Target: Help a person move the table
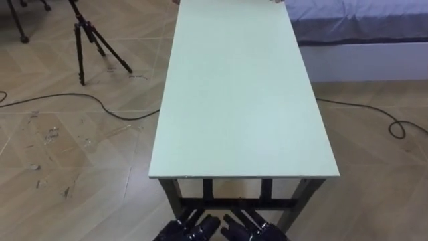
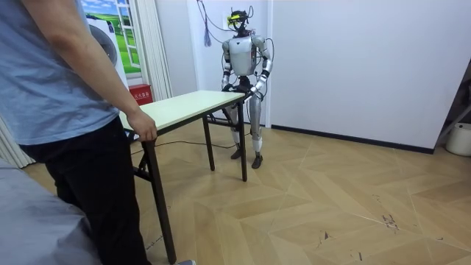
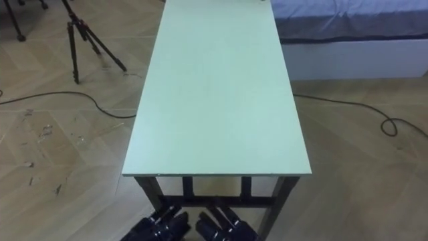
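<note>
1. The table (image 1: 241,100) stood on the wooden floor (image 1: 67,187) between the robot and a person (image 2: 66,88). The person's hand (image 2: 141,126) lay on the far short edge.
2. The left robot hand (image 1: 190,229) and the right robot hand (image 1: 257,231) were low under the near short edge. Their fingers were stretched forward and grasped nothing. If the person lifted now, probably only one end would rise and the top would tilt.
3. A black cable (image 1: 100,104) crossed the floor on the robot's left, near a tripod (image 1: 90,40). A table leg or a foot could catch there.
4. The bed (image 1: 354,27) was close on the right, so a small turn could knock the table against it.
</note>
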Robot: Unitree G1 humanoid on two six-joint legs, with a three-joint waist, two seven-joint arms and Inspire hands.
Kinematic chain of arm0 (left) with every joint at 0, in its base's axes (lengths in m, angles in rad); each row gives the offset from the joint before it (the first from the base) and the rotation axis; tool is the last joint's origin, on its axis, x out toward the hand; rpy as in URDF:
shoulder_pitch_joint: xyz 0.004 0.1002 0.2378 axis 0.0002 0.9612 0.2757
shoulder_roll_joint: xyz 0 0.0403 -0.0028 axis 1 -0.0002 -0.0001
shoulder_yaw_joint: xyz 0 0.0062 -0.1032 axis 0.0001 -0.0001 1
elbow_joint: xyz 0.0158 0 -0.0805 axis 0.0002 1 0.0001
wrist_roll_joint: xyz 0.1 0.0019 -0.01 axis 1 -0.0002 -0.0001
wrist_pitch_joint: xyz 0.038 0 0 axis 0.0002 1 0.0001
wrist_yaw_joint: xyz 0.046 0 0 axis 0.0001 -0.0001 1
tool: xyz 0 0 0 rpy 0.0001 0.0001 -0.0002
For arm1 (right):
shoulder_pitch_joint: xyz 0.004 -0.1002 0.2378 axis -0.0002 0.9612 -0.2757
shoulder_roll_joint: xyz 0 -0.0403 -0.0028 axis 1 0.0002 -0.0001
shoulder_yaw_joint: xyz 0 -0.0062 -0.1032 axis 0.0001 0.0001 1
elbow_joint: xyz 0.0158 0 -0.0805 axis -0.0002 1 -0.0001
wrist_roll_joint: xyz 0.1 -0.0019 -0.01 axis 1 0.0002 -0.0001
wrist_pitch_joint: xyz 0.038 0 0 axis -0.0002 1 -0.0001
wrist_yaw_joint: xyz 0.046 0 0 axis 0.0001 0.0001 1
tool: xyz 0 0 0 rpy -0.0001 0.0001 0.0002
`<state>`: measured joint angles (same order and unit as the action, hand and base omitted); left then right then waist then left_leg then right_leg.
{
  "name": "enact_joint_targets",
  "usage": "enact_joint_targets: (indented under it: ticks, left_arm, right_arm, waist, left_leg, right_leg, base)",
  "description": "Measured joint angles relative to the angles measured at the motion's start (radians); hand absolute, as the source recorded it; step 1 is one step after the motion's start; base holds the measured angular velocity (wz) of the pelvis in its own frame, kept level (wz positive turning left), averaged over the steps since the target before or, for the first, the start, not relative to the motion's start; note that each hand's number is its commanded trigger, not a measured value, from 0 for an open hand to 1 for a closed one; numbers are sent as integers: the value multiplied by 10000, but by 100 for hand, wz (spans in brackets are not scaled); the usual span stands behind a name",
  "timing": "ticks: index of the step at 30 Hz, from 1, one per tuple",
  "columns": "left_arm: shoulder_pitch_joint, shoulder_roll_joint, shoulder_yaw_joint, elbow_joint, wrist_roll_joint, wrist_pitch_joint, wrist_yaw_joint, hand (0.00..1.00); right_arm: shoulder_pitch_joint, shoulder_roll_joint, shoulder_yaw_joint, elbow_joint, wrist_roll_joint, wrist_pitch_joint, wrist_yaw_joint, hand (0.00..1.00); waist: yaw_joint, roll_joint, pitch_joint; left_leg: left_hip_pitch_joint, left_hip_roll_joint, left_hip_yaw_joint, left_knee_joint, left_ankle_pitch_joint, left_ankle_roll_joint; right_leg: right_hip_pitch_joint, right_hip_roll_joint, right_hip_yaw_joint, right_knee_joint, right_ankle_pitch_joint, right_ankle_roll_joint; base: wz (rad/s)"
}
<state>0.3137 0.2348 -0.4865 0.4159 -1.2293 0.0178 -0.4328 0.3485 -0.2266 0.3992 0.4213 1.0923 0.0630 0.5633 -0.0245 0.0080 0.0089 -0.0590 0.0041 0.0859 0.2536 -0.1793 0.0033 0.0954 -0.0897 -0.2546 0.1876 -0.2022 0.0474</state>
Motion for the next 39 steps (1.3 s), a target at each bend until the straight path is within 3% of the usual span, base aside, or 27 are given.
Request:
enact_joint_targets:
  ticks: [7, 22, 30, 39]
  left_arm:
    - [351, 498, 15, -1619, -1464, -33, -70, 0]
    - [143, 517, -12, -1661, -1564, -107, -72, 0]
    - [-594, 519, 112, -764, -1943, -103, 201, 0]
    - [-1401, 432, 515, 115, -2051, 117, 1028, 0]
  right_arm:
    - [-138, -199, 92, -940, 468, -137, 500, 0]
    - [-347, -285, 84, -1082, 1062, -181, 499, 0]
    - [-508, -561, 138, -1218, 1296, -172, 31, 0]
    - [-933, -594, 100, -1065, 1685, 58, -605, 0]
  waist:
    - [-197, -100, -16]
    - [-244, 3, 24]
    - [-215, 173, 119]
    - [-16, 51, 178]
  left_leg:
    - [12, -1, -19, -18, 0, 1]
    - [-3, -8, -44, -21, -1, -1]
    - [285, -12, -36, -137, 9, -2]
    - [503, -2, 53, -194, 52, -7]
  right_leg:
    - [18, 3, 32, 14, 0, 0]
    - [36, 14, 8, -7, 0, 0]
    - [265, 17, 30, -24, 0, 0]
    - [335, 16, 78, -26, 0, 0]
  base:
    - [1]
    - [0]
    - [0]
    - [-3]
